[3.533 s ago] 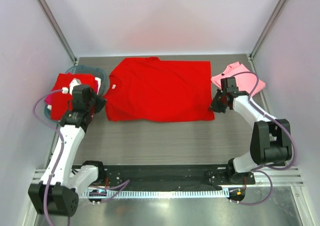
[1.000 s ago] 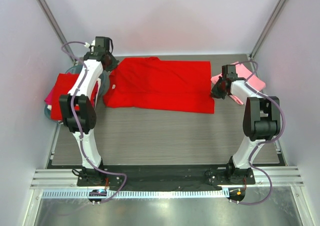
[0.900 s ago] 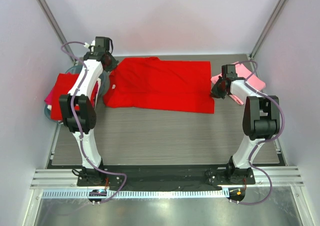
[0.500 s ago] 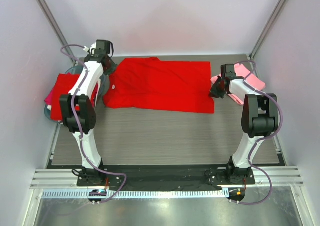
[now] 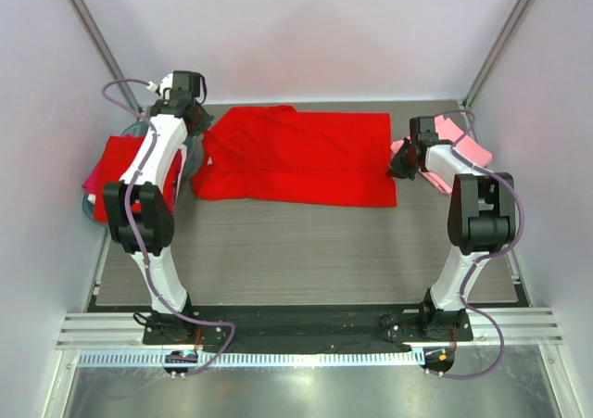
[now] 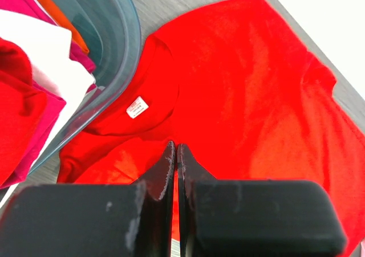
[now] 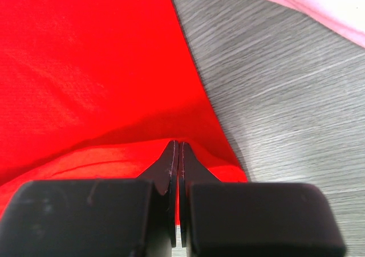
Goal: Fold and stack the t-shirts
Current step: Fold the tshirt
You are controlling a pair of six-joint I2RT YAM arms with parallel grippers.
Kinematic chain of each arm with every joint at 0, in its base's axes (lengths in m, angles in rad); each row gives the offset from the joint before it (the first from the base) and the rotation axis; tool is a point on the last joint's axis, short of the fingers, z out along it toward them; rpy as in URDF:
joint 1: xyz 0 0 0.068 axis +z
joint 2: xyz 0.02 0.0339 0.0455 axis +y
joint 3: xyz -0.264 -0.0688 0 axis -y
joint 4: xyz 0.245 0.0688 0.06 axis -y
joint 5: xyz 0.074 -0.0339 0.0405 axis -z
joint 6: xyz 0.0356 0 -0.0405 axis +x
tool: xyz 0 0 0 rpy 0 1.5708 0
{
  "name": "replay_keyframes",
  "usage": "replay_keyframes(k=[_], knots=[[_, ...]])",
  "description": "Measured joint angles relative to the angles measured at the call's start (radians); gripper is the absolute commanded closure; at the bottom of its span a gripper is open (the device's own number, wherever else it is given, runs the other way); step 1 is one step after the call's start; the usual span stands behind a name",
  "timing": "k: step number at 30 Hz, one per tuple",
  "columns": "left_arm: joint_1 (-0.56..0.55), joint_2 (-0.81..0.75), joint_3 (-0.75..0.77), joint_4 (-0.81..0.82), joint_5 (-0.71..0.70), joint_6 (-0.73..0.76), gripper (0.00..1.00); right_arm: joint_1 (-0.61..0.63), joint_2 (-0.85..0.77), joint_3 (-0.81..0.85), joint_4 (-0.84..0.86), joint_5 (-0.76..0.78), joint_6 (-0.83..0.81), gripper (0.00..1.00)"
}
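A bright red t-shirt lies spread across the far part of the table, its collar and label to the left. My left gripper is shut at the shirt's far left corner, red cloth showing between its fingertips. My right gripper is shut on the shirt's right edge, the cloth raised in a fold around its tips. A light pink t-shirt lies folded at the far right, its edge showing in the right wrist view.
A teal basin at the far left holds several other tees, red, white and magenta. Its rim lies against the red shirt's collar. Booth walls close in the back and both sides.
Both grippers have carried the red shirt's near edge toward the back, the left one from beside the basin to the far left corner. In the last second both arms shifted slightly.
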Motion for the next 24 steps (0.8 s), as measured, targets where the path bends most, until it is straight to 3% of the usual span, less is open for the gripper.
replay_keyframes(k=[11,13,14,15,16,17,18,21,24], knots=[[0.000,0.016,0.042,0.011,0.010,-0.012,1.00,0.000,0.039,0.051,0.004,0.000,0.006,0.98],[0.000,0.044,0.069,0.025,0.018,-0.022,0.97,0.000,0.056,0.063,0.004,0.000,0.008,0.87],[0.000,0.056,0.077,0.032,0.020,-0.025,0.87,0.000,0.066,0.070,0.005,0.000,0.012,0.70],[0.000,0.068,0.082,0.039,0.024,-0.027,0.56,0.000,0.073,0.074,0.005,0.000,0.019,0.62],[0.000,0.080,0.087,0.050,0.032,-0.029,0.38,0.000,0.077,0.076,0.008,0.002,0.022,0.56],[0.001,0.092,0.089,0.064,0.043,-0.034,0.27,0.000,0.079,0.075,0.007,0.002,0.025,0.48],[0.003,0.106,0.100,0.071,0.057,-0.039,0.21,0.000,0.078,0.075,0.008,0.004,0.029,0.45],[0.006,0.158,0.177,0.071,0.091,-0.048,0.16,0.000,0.054,0.040,0.049,0.016,0.032,0.43],[0.007,0.162,0.207,0.071,0.121,-0.046,0.16,0.000,-0.022,-0.045,0.071,0.023,0.037,0.43]])
